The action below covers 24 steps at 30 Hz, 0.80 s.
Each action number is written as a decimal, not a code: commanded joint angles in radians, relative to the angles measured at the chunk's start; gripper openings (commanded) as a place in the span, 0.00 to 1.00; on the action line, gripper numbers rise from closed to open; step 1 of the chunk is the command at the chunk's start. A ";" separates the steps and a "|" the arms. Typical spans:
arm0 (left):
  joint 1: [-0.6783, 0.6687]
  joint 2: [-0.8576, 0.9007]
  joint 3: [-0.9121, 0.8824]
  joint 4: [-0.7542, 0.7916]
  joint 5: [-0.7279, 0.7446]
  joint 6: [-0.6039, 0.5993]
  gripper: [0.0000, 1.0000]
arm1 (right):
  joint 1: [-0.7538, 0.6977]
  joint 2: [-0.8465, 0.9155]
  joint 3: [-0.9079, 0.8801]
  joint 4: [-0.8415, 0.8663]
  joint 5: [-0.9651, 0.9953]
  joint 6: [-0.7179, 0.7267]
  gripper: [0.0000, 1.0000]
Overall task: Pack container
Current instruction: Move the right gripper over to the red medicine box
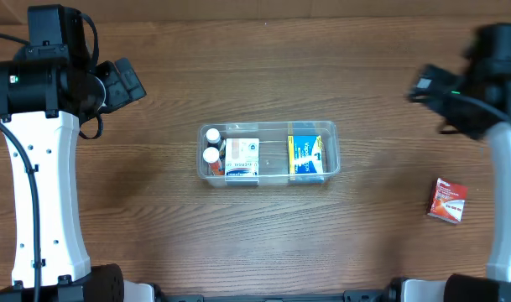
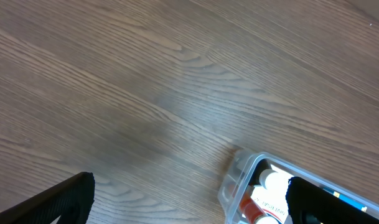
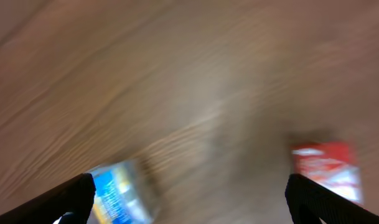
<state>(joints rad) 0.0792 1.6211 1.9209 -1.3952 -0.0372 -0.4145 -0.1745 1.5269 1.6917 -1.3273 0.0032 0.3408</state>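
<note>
The clear plastic container [image 1: 268,128] sits mid-table. It holds two small white-capped bottles [image 1: 211,144] at its left end, a white box [image 1: 242,157] and a blue and yellow box [image 1: 305,156]. A red box [image 1: 448,200] lies on the table at the right. My left gripper [image 2: 189,202] is open and empty, up at the far left; its view shows the container's left end [image 2: 236,180]. My right gripper [image 3: 189,199] is open and empty, up at the far right; its blurred view shows the blue box [image 3: 117,193] and the red box [image 3: 326,168].
The wooden table [image 1: 154,218] holds nothing besides these things. The white arm links stand along the left edge [image 1: 41,193] and the right edge [image 1: 507,201].
</note>
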 commanded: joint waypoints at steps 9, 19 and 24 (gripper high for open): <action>-0.001 -0.012 0.018 0.008 0.005 0.019 1.00 | -0.317 0.006 -0.339 0.095 0.105 -0.194 1.00; -0.001 -0.012 0.018 0.008 0.005 0.019 1.00 | -0.360 0.065 -0.578 0.315 0.100 -0.343 1.00; -0.001 -0.012 0.018 0.008 0.005 0.019 1.00 | -0.360 0.111 -0.602 0.328 0.100 -0.349 1.00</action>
<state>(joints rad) 0.0792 1.6211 1.9209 -1.3911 -0.0372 -0.4149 -0.5301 1.6089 1.1007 -1.0107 0.0963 0.0212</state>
